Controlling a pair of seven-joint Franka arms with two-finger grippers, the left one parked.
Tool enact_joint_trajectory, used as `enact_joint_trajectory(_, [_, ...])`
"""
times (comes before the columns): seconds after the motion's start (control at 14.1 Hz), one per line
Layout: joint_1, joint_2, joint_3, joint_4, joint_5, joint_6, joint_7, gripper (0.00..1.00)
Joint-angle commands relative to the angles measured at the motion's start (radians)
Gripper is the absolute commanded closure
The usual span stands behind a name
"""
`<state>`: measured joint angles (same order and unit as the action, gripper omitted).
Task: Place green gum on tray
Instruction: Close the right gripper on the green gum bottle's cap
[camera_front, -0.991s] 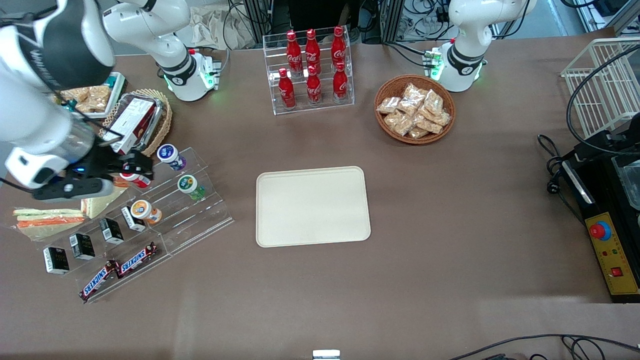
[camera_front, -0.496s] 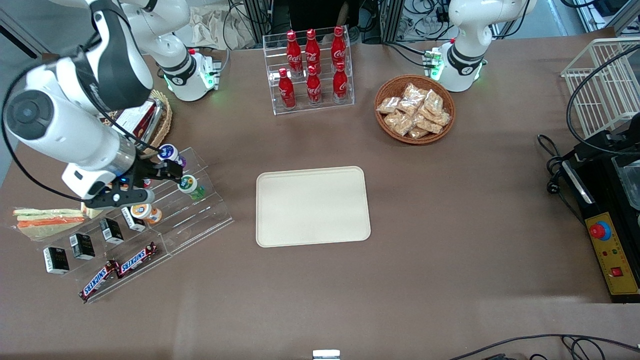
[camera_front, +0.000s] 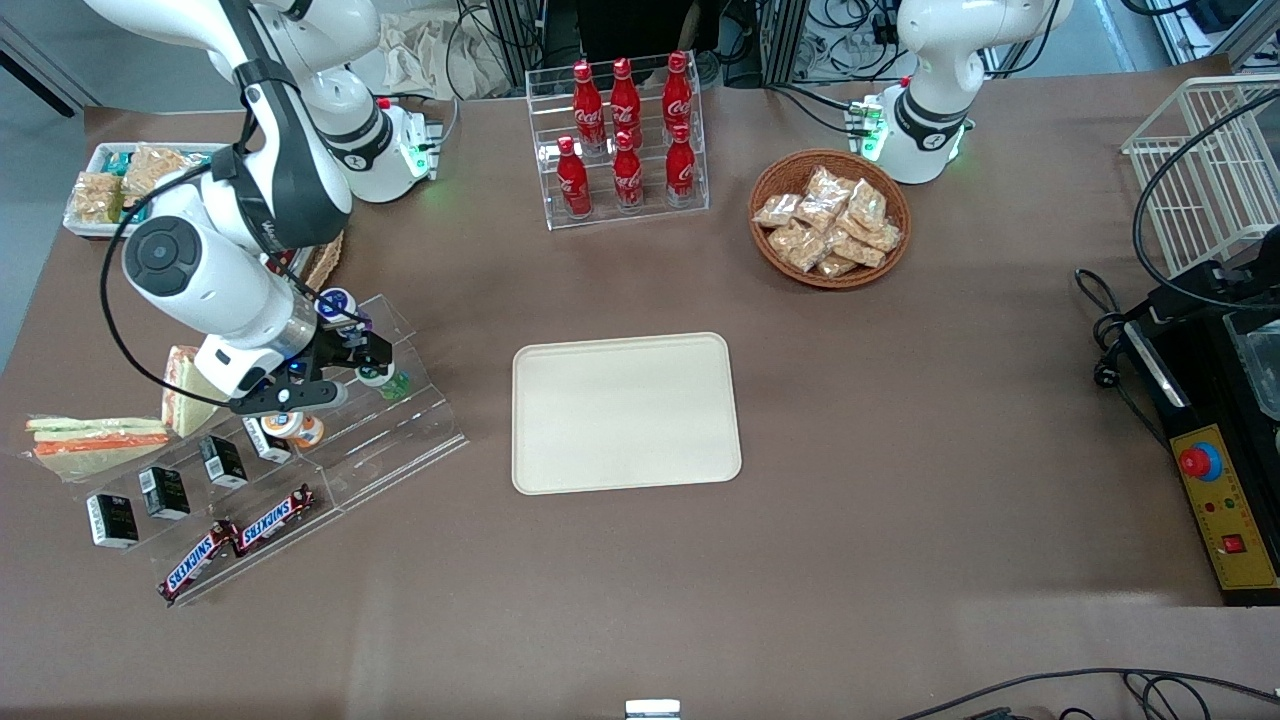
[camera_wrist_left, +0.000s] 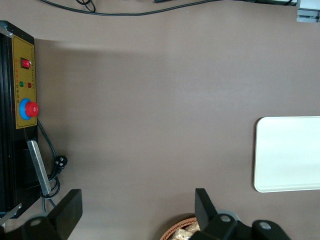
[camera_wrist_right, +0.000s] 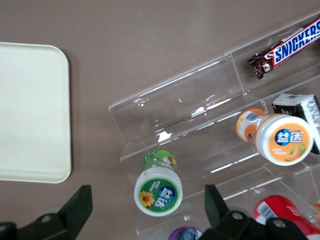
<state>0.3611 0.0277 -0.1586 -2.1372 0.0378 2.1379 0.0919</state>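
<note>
The green gum (camera_wrist_right: 158, 184) is a small green bottle with a white lid and green label, lying on a step of the clear acrylic display rack (camera_wrist_right: 200, 120). My gripper (camera_wrist_right: 147, 207) is open, one finger on each side of the lid, not touching it. In the front view the gripper (camera_front: 368, 360) sits over the gum (camera_front: 385, 379), which is partly hidden by it. The beige tray (camera_front: 625, 412) lies flat in the middle of the table, nothing on it; its corner shows in the wrist view (camera_wrist_right: 30, 110).
On the rack: an orange-lidded bottle (camera_wrist_right: 277, 137), a purple-lidded bottle (camera_front: 337, 304), a red-bodied bottle (camera_wrist_right: 280, 212), black boxes (camera_front: 165, 490) and Snickers bars (camera_front: 240, 540). Sandwiches (camera_front: 95, 438), a cola rack (camera_front: 625, 140), a snack basket (camera_front: 828, 218) and a white snack tub (camera_front: 130, 180) stand around.
My arm has swung toward the tray along the rack, and the gripper has come from the red-bodied bottle to sit over the green gum.
</note>
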Motion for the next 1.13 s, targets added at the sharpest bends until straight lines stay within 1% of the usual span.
enact_joint_trajectory(0.0, [0.007,-0.063,-0.004,-0.142,-0.018,0.117,-0.005,0.00])
enact_joint_trajectory(0.14, [0.007,-0.065,-0.004,-0.185,-0.018,0.169,-0.005,0.00])
enact_joint_trajectory(0.35, [0.007,-0.061,-0.003,-0.211,-0.018,0.189,-0.005,0.00])
enact_joint_trajectory(0.57, [0.007,-0.060,-0.003,-0.262,-0.018,0.253,-0.005,0.00])
enact_joint_trajectory(0.85, [0.019,-0.054,-0.003,-0.274,-0.018,0.267,-0.003,0.00])
enact_joint_trajectory(0.92, [0.019,-0.052,-0.003,-0.274,-0.018,0.266,0.000,0.03])
enact_joint_trajectory(0.99, [0.019,-0.046,-0.003,-0.273,-0.018,0.266,0.003,0.22])
enact_joint_trajectory(1.06, [0.019,-0.043,-0.004,-0.271,-0.018,0.266,0.009,0.44])
